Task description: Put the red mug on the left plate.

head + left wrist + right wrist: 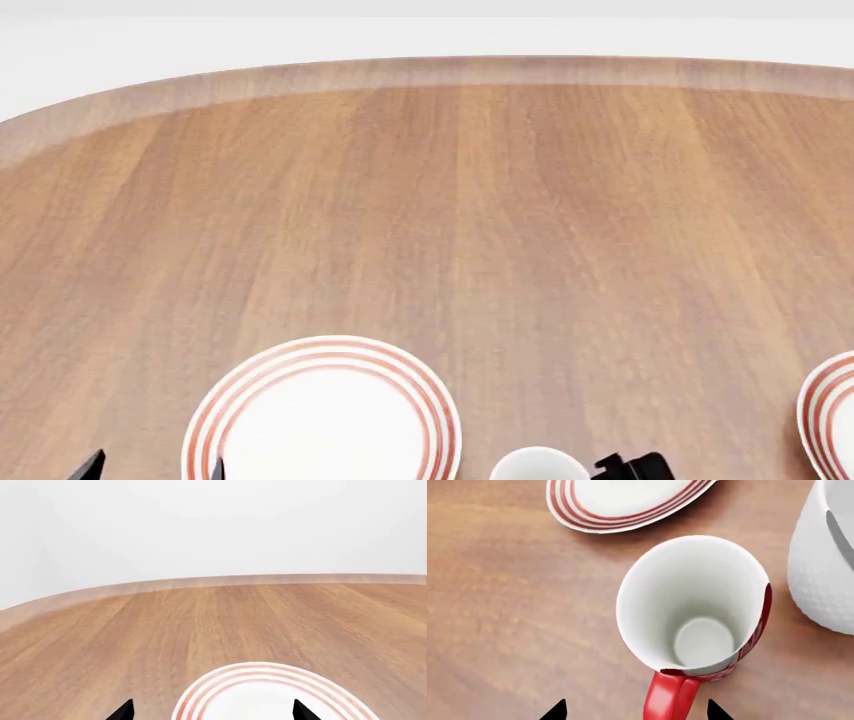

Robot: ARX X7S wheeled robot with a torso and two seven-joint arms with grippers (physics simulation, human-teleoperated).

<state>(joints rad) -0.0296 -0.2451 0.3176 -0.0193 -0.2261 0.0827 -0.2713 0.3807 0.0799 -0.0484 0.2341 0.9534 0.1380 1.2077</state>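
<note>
The red mug (694, 605) stands upright on the wooden table, white inside facing up. Its red handle (670, 695) points back between my right gripper's (636, 711) two fingertips, which stand wide apart and do not touch it. In the head view the red mug is out of sight; the larger white mug (538, 466) shows at the bottom edge, beside the right gripper (627, 465). The left plate (320, 410), white with red rings, lies just left of the mug and also shows in the left wrist view (267, 695). My left gripper (213, 712) is open and empty over that plate's near edge.
A larger white mug (827, 570) stands close beside the red mug. A red-ringed plate (627, 500) lies just beyond the red mug. The second ringed plate (834, 420) is cut off at the right edge. The table's curved far edge (427, 70) runs across the back.
</note>
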